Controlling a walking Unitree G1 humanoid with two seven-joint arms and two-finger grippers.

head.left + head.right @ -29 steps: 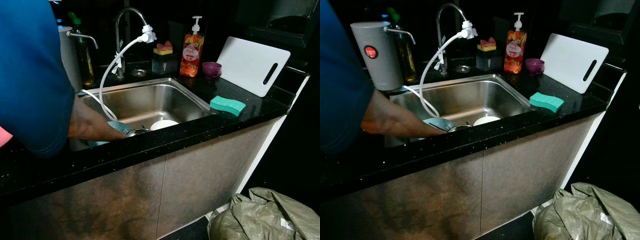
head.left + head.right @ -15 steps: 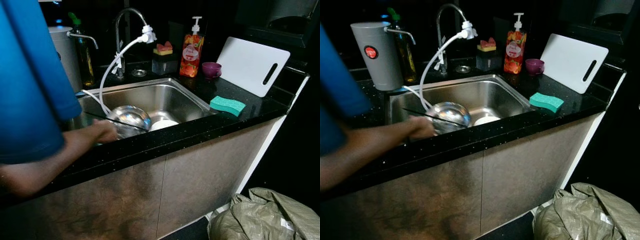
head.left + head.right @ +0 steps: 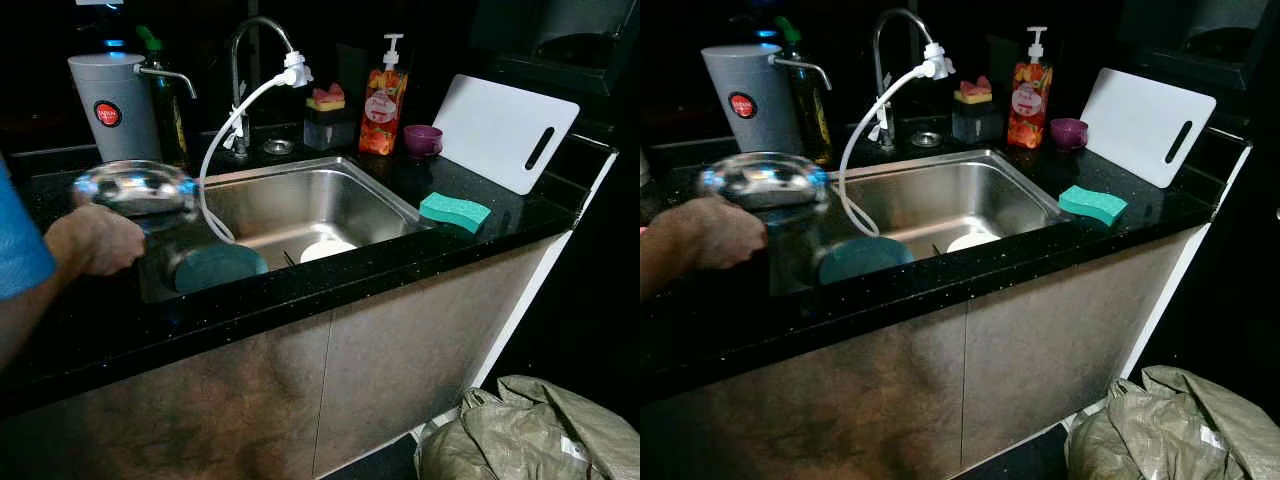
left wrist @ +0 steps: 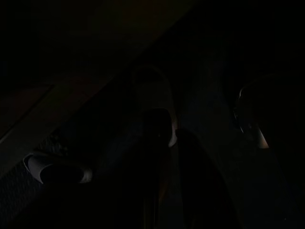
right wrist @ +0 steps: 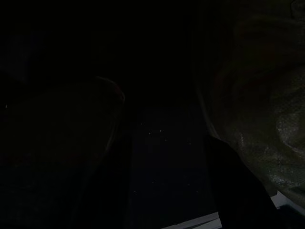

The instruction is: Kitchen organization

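Left eye view: a person's hand [image 3: 95,240] at 9 o'clock holds a shiny steel bowl [image 3: 135,188] up over the left edge of the sink [image 3: 375,195]. It is above the black counter [image 3: 500,225], not set down.
In the sink: a teal plate [image 3: 218,266] at the near left and a white dish [image 3: 327,249] at about 6 o'clock of the basin. A white hose [image 3: 215,150] loops down from the tap [image 3: 250,45].
Counter, 11 to 3 o'clock: grey water filter [image 3: 112,105], soap bottle [image 3: 382,100], purple cup [image 3: 423,138], white cutting board [image 3: 505,130], green sponge [image 3: 455,210].
Floor, 5 o'clock: a crumpled sack [image 3: 530,435].
Right eye view: same scene. The hand [image 3: 710,232] grips the bowl [image 3: 765,182] by its near rim. The bowl is blurred, so I judge it to be mid-carry.
Left wrist view: very dark. Pale curved shapes on a dim floor, fingers too dim to read; pincer state cannot be told.
Right wrist view: very dark. The sack [image 5: 257,95] lies along one side; pincer state cannot be told.
Doing the step well: I judge the person is clearing the sink. Keep the bowl level, clear of the hose, and land it on bare counter at 9 o'clock. Both robot arms seem idle.
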